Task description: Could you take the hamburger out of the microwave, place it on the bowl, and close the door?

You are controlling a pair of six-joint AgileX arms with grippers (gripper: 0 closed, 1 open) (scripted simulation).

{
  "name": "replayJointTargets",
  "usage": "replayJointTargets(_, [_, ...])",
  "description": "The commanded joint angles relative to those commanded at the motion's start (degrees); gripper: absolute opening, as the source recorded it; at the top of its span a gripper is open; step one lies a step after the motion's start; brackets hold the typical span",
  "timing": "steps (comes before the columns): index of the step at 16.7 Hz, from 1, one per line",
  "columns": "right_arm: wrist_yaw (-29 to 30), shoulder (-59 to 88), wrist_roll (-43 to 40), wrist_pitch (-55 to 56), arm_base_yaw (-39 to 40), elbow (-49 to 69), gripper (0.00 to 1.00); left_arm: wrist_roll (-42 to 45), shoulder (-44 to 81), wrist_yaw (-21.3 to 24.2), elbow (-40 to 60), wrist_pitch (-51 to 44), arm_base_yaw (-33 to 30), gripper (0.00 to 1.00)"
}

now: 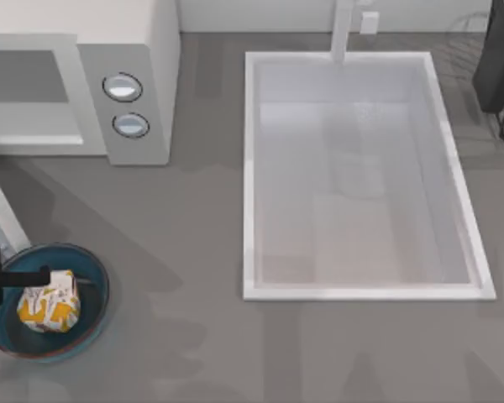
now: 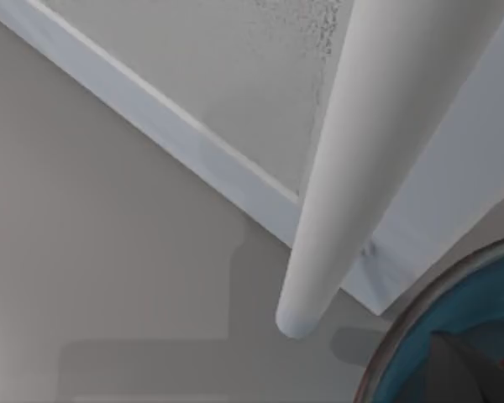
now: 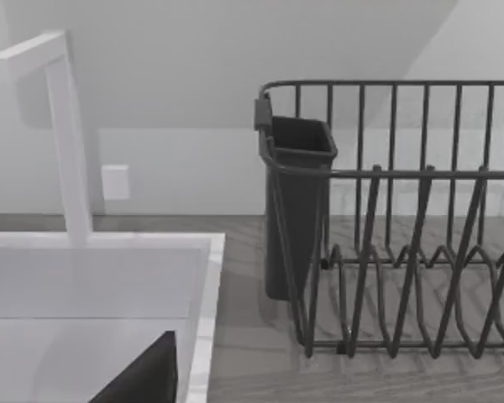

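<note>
Hamburger (image 1: 49,307): resting inside the bowl (image 1: 94,312) — delivered.
Left end effector (image 1: 17,281): beside it; grip can't be judged.
Microwave (image 1: 134,75): door apparently open — closing remains.

Your left gripper (image 1: 4,281) sits at the lower left edge of the top view, its dark fingers reaching in from the left border, one finger (image 1: 21,274) stretched rightward. In the left wrist view a dark fingertip (image 2: 466,369) shows at the lower right corner.
</note>
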Motion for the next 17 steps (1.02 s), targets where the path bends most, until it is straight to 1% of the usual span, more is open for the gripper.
replayJointTargets(5, [0.0, 0.0, 0.0, 0.0, 0.0, 0.0, 1.00, 0.0, 2.5, 0.2, 1.9, 1.1, 0.1, 0.00])
replayJointTargets(7, [0.0, 0.0, 0.0, 0.0, 0.0, 0.0, 1.00, 0.0, 7.1, 0.2, 4.7, 3.0, 0.0, 0.00])
replayJointTargets(13, [0.0, 0.0, 0.0, 0.0, 0.0, 0.0, 1.00, 0.0, 26.1, 0.0, 14.8, 10.3, -0.3, 0.00])
replayJointTargets(17, [0.0, 0.0, 0.0, 0.0, 0.0, 0.0, 1.00, 0.0, 29.7, 0.0, 17.4, 12.3, -0.5, 0.00])
